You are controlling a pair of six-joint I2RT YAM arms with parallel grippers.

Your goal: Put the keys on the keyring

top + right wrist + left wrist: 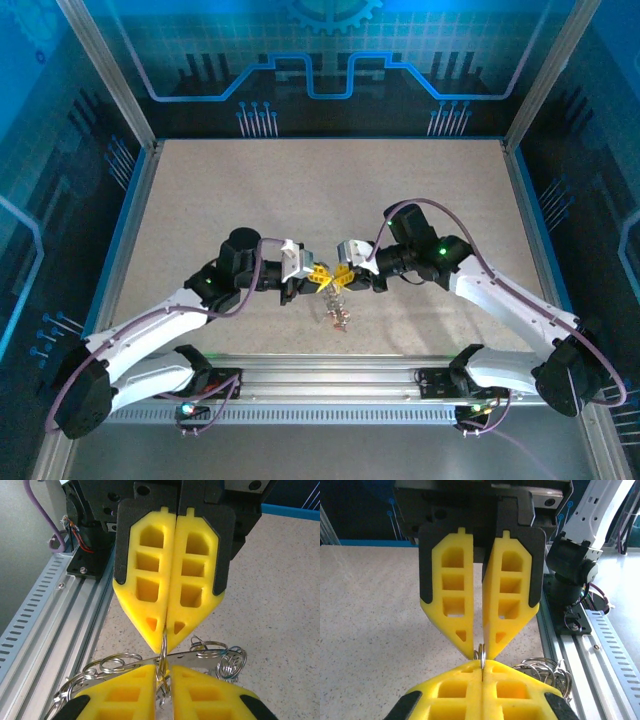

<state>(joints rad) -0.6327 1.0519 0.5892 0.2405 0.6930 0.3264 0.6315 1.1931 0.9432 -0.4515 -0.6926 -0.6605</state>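
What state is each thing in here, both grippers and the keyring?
left gripper: shut, tips pinching a thin loop of the keyring.
right gripper: part open at the keyring, tip to tip with the left gripper.
keyring: held by the left gripper alone, its small silver rings bunched and hanging beside the tips.

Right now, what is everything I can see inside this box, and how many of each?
table: one, beige speckled, under everything
rail: one, silver, along the table's near edge
walls: dark blue, patterned, around the table
keyring: one, silver, fringed with small rings, held above the table
arms: two, white and black, reaching in from the near edge
left gripper: one, yellow fingers, shut on the keyring
right gripper: one, yellow fingers, part open at the keyring, tip to tip with the left
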